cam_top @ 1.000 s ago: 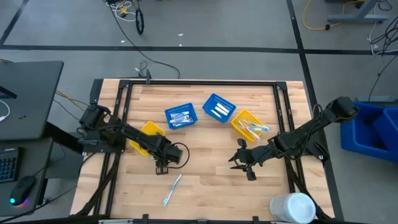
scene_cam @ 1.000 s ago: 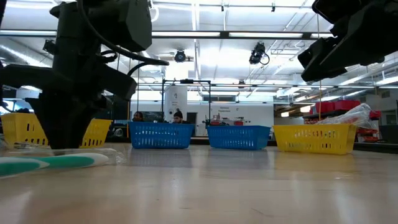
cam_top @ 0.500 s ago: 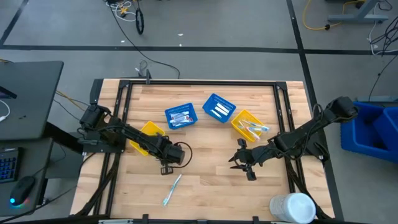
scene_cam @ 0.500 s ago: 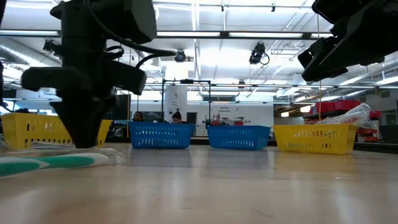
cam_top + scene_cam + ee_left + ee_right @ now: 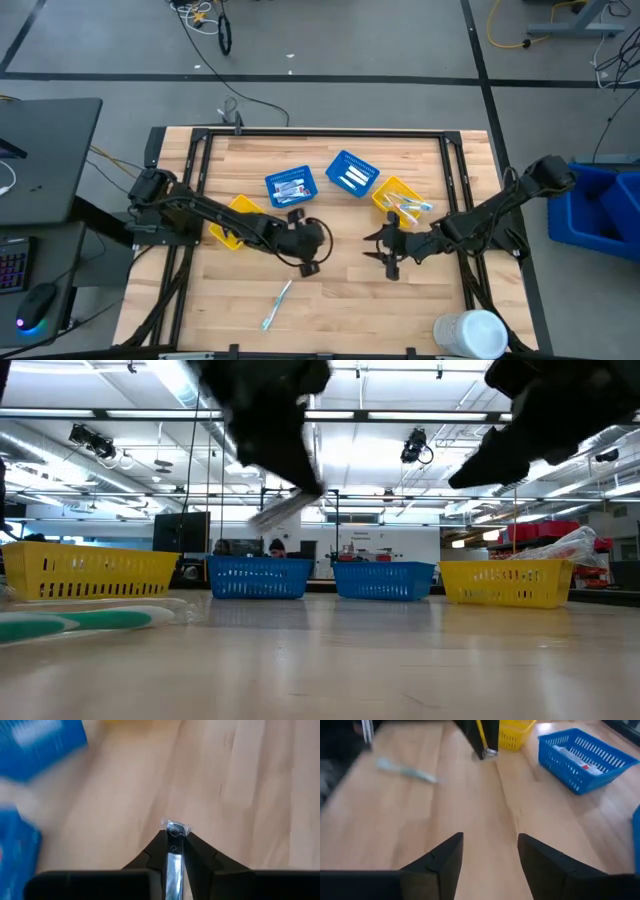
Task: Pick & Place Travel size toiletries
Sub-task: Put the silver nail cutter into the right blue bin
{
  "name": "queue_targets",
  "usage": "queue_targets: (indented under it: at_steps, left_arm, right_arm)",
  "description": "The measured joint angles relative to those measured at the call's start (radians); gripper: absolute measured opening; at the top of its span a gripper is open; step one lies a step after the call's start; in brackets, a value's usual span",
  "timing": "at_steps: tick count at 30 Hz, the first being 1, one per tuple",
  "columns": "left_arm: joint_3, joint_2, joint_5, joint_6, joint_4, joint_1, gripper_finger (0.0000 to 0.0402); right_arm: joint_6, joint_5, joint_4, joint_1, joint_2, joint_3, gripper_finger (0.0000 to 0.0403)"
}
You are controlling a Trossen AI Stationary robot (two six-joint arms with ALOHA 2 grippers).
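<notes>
- Toiletries are already lying in the two blue baskets point(image 5: 291, 187) at upper centre and in the yellow basket point(image 5: 399, 201) to their right.
- The left end effector point(image 5: 307, 262), at centre frame, is clenching a slim clear-wrapped item point(image 5: 175, 865), lifted off the surface point(image 5: 330, 300).
- One teal toothbrush point(image 5: 276, 304) is lying lower centre, waiting.
- The right end effector point(image 5: 388, 262) is hovering released, empty.

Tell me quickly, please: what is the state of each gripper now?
Left gripper: shut on a small clear-wrapped item.
Right gripper: open, holding nothing.
</notes>
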Motion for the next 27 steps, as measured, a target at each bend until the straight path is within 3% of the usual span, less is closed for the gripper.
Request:
queue_targets:
  at_steps: [5,11,16,24,27]
  left_arm:
    - [0.012,0.0,-0.133,0.105,0.228,0.0,0.005]
    - [0.013,0.0,-0.261,0.165,0.421,0.0,0.005]
    - [0.013,0.0,-0.239,0.203,0.537,0.0,0.005]
    - [0.013,0.0,-0.24,0.201,0.532,0.0,0.0052]
    - [0.013,0.0,-0.256,0.201,0.545,0.0,0.005]
  right_arm:
    - [0.125,-0.009,0.174,-0.013,0.029,0.0,0.0219]
    - [0.103,0.015,0.394,-0.016,0.097,0.0,0.0229]
    - [0.089,0.112,0.478,-0.041,0.169,0.0,0.0221]
    - [0.007,0.106,0.715,-0.098,0.24,0.0,0.021]
    - [-0.003,0.04,0.742,-0.13,0.246,0.0,0.0211]
